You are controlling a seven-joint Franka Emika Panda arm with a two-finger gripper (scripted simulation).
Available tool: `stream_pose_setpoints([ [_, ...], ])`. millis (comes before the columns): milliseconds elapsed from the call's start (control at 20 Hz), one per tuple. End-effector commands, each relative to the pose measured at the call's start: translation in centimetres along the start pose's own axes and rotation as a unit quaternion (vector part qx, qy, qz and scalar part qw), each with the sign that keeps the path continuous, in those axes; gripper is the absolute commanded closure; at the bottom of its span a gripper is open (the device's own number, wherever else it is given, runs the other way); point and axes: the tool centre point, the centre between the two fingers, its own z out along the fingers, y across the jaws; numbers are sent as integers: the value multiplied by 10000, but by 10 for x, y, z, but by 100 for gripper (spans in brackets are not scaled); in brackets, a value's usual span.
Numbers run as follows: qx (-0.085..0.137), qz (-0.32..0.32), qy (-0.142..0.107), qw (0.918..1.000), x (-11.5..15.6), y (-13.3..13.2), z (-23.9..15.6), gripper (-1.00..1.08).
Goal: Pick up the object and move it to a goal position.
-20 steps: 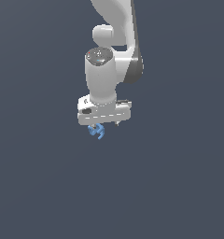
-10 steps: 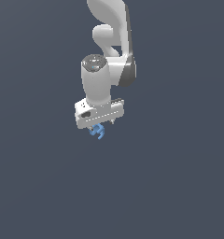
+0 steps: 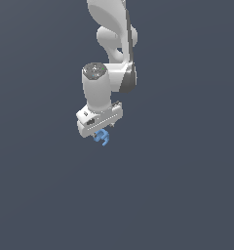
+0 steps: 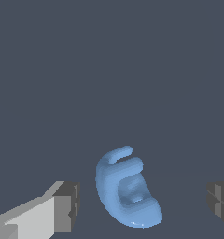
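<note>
Approach still under way, grasp not yet made.
Gripper (image 4: 139, 205) stood open, fingers (image 4: 62, 207) well apart either side of the blue object (image 4: 125, 191); lining up, closing, lifting, carrying remained.

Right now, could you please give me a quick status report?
Claw open, fingers wide apart. Blue object between them, untouched by either finger. Nothing in the way.

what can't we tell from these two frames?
- Exterior view: the gripper fingertips are just small bits below its body, so its exact width is unreadable there.
- Exterior view: the blue piece is too small to show its shape.
- Wrist view: both fingers are cut off by the frame edges; gaps show beside the piece.
</note>
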Motion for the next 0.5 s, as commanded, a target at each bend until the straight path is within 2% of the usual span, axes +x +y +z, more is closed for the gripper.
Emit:
stream_pose_setpoints([
  [0,6,-310,-13,9995,-7,0,6,-92],
  [450,37,-1259,-45,9920,-28,-2,22,-92],
])
